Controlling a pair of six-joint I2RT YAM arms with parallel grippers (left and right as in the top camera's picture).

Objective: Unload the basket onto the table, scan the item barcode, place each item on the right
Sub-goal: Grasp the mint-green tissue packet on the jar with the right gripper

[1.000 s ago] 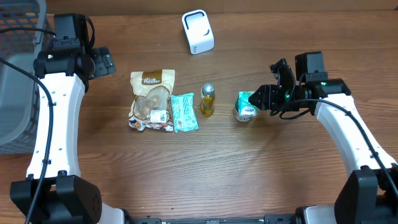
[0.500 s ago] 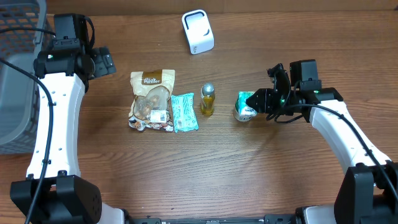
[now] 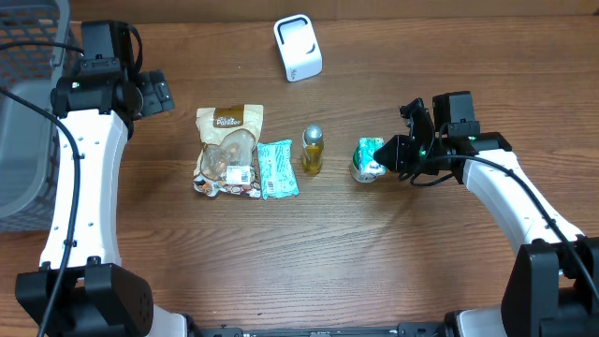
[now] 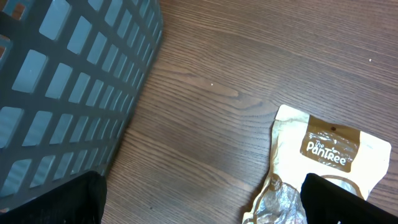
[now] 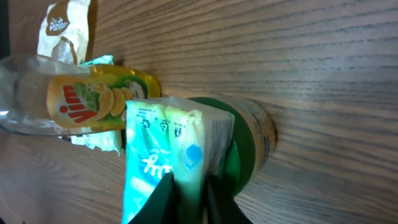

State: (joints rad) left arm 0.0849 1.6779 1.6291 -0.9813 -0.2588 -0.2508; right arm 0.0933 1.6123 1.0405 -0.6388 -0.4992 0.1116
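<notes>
Brown wooden desk (image 3: 281, 271) filled the overhead view, with a white scanner (image 3: 298, 47) standing near its far edge. The goods lay in one row in front of that scanner, probably so that each could be carried to it in turn. Front-left of the scanner lay a beige snack pouch (image 3: 227, 150) and a thin teal sachet (image 3: 277, 168). Almost straight in front of it stood a small yellow bottle (image 3: 312, 150). Front-right of the scanner, at the end of the row, was the teal pack (image 3: 370, 157), with a round green part behind it; I could not tell whether these were one item or two. The right jaws were clamped on this pack, and the wrist view showed a dark finger (image 5: 163, 199) on each side of its thin edge. Such a side grip seemed chosen to leave the printed faces free for turning toward the scanner, though no barcode was visible. The left jaws stood wide apart and held nothing, far left of the scanner beside a grey basket (image 3: 28, 112), apparently parked out of the way.
</notes>
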